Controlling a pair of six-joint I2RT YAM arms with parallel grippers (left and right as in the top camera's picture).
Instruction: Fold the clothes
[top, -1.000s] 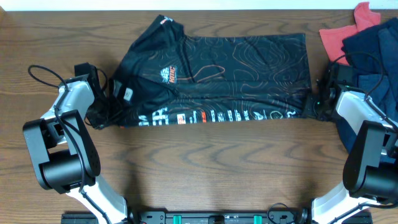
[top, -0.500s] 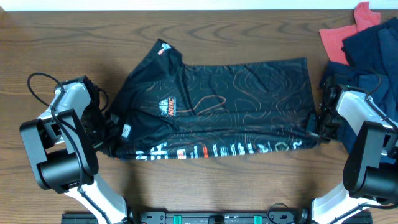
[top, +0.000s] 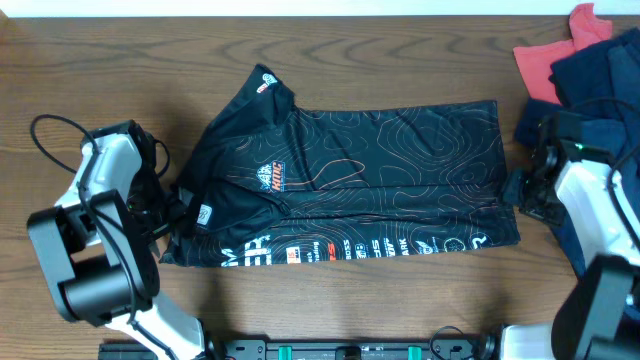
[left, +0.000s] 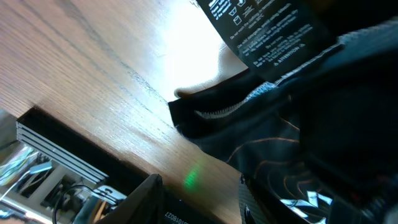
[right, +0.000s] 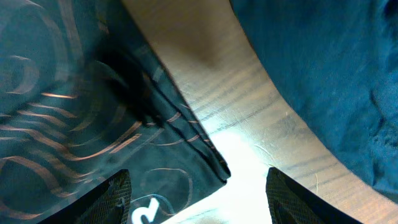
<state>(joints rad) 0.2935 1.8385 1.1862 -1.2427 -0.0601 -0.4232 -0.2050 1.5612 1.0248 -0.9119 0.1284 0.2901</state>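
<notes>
Wooden table (top: 350, 300) is filling the whole shot, and the black T-shirt (top: 400, 160) is lying across the middle of it, collar end toward the left arm and hem toward the right. A pile of other clothes (top: 590, 50), red and navy, is sitting up in the far right corner.

Progress-wise, I'm guessing roughly one fold is done. The shirt is showing as a wide band with the chest logo (top: 272, 177) facing up and a strip of white lettering (top: 350, 245) peeking out along the near edge, so it seems to be lying doubled over lengthwise. One sleeve (top: 262, 85) is poking out at the far left corner though, and the band is looking way too long to call finished. I'm thinking the sleeve needs tucking and the whole thing needs folding across at least once more.

Now the grippers. The left gripper (left: 196, 196) is hovering low at the collar end with its jaws partly apart. Bare wood is showing between them, the care label (left: 267, 31) is lying just ahead, and I'm not seeing anything pinched. The right gripper (right: 199, 186) is sitting over the hem corner (right: 211, 163) with its jaws spread wide, and the fabric is lying flat on the table beneath, not gripped.
</notes>
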